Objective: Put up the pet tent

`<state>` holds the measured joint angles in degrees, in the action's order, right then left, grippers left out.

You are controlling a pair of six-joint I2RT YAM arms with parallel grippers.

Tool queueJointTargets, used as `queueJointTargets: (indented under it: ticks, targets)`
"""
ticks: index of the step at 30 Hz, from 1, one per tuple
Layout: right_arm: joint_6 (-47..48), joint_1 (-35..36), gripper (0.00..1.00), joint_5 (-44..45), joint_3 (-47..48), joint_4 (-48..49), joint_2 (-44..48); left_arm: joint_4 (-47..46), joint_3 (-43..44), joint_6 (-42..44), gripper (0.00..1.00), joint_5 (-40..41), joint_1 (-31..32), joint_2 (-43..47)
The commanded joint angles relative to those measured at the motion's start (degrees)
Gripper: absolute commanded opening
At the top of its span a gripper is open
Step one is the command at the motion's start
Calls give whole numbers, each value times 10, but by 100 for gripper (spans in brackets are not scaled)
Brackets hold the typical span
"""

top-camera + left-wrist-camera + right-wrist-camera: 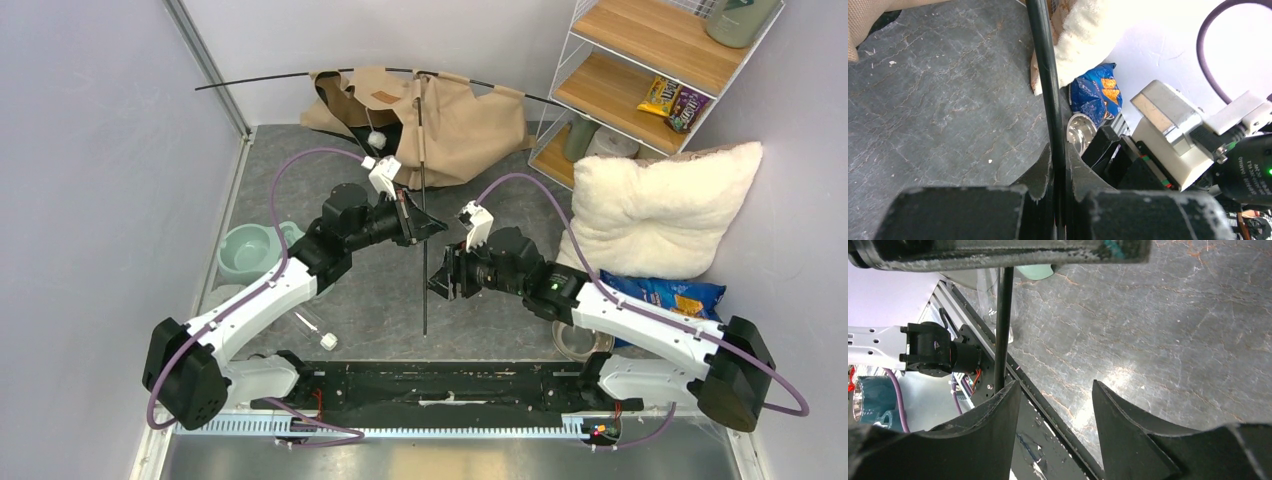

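Note:
The pet tent (440, 125) lies crumpled, tan fabric, at the back of the grey mat. One thin black pole (280, 77) arches across its top. A second black pole (423, 260) runs from the tent toward me. My left gripper (425, 226) is shut on this pole; in the left wrist view the pole (1045, 75) passes between the closed fingers (1040, 172). My right gripper (440, 283) is open and empty, just right of the pole's lower part. In the right wrist view the pole (1003, 325) stands beside the left fingertip (1005, 400).
A fluffy white pillow (655, 210) and a blue snack bag (665, 295) lie at right. A wire shelf (650, 70) stands at back right. A green bowl (245, 250) sits at left. A metal bowl (580, 340) is near the right arm. A small white piece (328, 340) lies near front.

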<state>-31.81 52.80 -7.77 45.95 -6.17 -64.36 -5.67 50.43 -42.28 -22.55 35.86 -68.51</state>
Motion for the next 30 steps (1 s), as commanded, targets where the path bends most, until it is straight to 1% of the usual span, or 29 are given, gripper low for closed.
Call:
queueJointTargets:
  ticks: [1,4,8,9,11,14,17,20,22,24,26,29,30]
  targets:
    - [5,15,61,14,-5,109,-8,-23,29,-6,2,42,-5,-5]
    - [3,20,59,54,-8,103,3,-24,31,-7,2,43,-5,-9]
    - [-7,23,55,163,-24,75,52,-19,30,-3,2,48,-5,-11]
    - [-5,23,55,169,-29,76,67,-17,30,-2,2,48,-5,-11]
    - [10,23,54,152,-30,75,85,-18,30,2,2,44,-5,-12]
    - [30,23,54,88,-7,52,82,-20,32,3,2,42,-5,-11]
    - [37,23,58,10,16,46,41,-22,34,4,2,41,-5,-12]
    - [30,25,57,-2,35,42,-6,-25,34,2,2,40,-5,-13]
    - [25,27,51,0,36,51,-30,-25,34,1,2,41,-5,-13]
    - [19,29,42,6,33,57,-38,-23,35,2,2,42,-5,-13]
    - [14,29,30,16,29,73,-38,-21,37,3,2,43,-5,-13]
    - [7,28,4,34,22,76,-27,-17,39,5,2,44,-5,-14]
    - [6,28,0,36,19,80,-23,-16,40,6,2,44,-5,-14]
